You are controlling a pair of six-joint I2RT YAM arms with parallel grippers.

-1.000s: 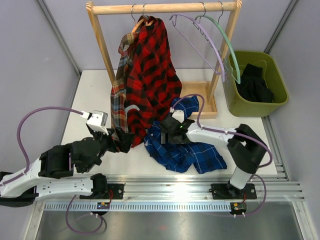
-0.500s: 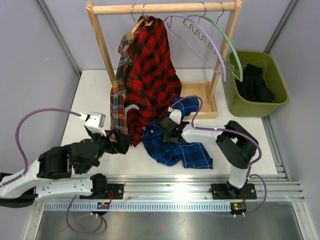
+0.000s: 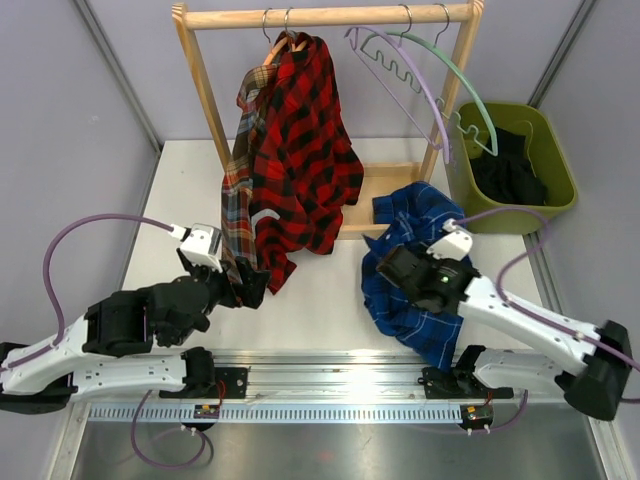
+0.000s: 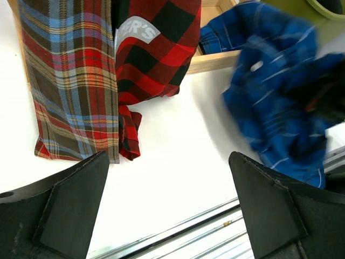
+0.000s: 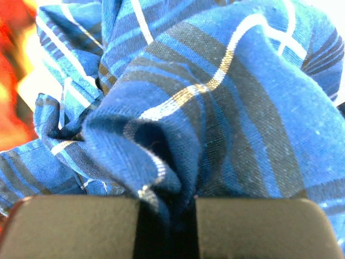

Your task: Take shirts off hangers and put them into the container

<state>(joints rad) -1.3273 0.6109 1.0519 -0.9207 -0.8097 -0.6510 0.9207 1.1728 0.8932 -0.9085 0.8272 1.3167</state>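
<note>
- The right pincer point(image 3: 405, 270) is pressed together on a bunched fold of the blue shirt point(image 3: 420, 320). The right wrist view shows only a narrow pleat between the jaws. The likeliest failure is that pleat slipping free while the shirt is carried.
- Most of the blue shirt hangs loose around and below the grip, in front of the rack's right half. One end reaches back to the rack point(image 3: 330, 15) at its flat base. That end could catch on the base or on the right post, which stands between the shirt and the bin point(image 3: 560, 150).
- The bin sits just right of the rack, with the black shirt point(image 3: 510, 165) already in it. A trailing sleeve could drape over the rim instead of dropping inside.
- The lilac hanger point(image 3: 420, 85) and the green hanger point(image 3: 470, 90) hang bare at the rack's right end, tilted out toward the bin. A high carry could knock them.
- The right arm is folded, its elbow swung far out to the right of the rack. Its forearm reaches back toward the rack's front, low over the desk point(image 3: 180, 190).
- The left pincer point(image 3: 245, 285) is spread wide and holds nothing. It sits raised in front of the rack's left half, beside the hem of the brown plaid shirt point(image 3: 238, 200).
- The red plaid shirt point(image 3: 305, 150) hangs next to the brown one on the rack's left half.
- The left arm is raised high over the near edge, pointing toward the rack.
</note>
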